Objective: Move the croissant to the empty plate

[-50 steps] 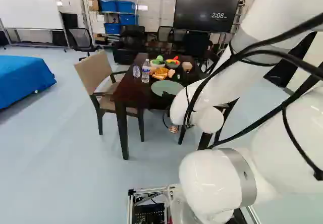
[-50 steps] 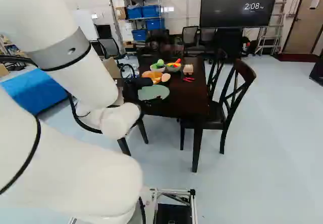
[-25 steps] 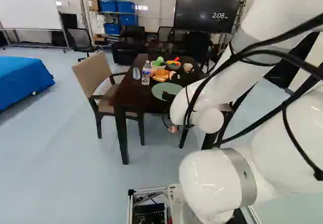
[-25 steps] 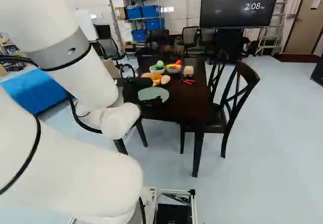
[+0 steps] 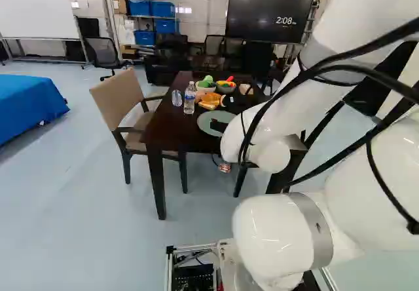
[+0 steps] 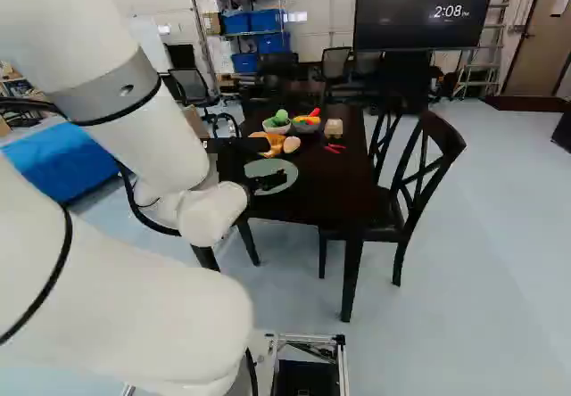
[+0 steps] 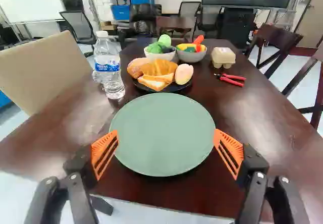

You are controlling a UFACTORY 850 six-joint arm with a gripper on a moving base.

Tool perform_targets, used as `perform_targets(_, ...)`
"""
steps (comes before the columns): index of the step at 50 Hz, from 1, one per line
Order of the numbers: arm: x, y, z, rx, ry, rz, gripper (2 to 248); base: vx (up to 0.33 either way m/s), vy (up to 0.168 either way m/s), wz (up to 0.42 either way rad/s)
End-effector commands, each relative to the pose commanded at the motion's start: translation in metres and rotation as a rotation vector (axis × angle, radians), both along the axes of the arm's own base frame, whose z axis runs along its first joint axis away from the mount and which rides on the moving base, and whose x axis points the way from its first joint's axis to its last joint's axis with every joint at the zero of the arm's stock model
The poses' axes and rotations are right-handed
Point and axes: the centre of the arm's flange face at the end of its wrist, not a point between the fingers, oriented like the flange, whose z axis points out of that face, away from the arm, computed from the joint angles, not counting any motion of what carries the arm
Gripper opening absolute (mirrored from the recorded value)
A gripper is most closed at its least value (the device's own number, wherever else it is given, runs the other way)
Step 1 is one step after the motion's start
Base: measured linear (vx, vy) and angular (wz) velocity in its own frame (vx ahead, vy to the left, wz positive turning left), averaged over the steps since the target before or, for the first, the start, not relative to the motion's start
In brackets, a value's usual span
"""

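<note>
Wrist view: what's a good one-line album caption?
Orange-padded black jaws stand open before an empty, round green plate, a golden croissant beyond on a black plate.

Croissant (image 7: 160, 68) beyond green plate (image 7: 162, 133)

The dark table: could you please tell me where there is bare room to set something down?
The green plate is bare, though the open gripper spans it. Bare wood lies between plate and red-handled pliers, and between plate and tan chair. It is crowded beyond the plate: bottle, croissant, grey bowl and beige carton.
</note>
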Motion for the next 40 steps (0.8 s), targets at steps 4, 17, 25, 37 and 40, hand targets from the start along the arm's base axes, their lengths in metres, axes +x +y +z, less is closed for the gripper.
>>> perform_targets(4,0.0,0.0,0.0,0.0,0.0,0.0,247,0.077,0.002,0.0)
perform_targets(17,0.0,0.0,0.0,0.0,0.0,0.0,247,0.077,0.001,-0.002)
perform_targets(25,0.0,0.0,0.0,0.0,0.0,0.0,247,0.079,0.002,-0.007)
perform_targets(37,0.0,0.0,0.0,0.0,0.0,0.0,247,0.073,0.002,-0.002)
perform_targets(40,0.0,0.0,0.0,0.0,0.0,0.0,247,0.075,0.002,-0.001)
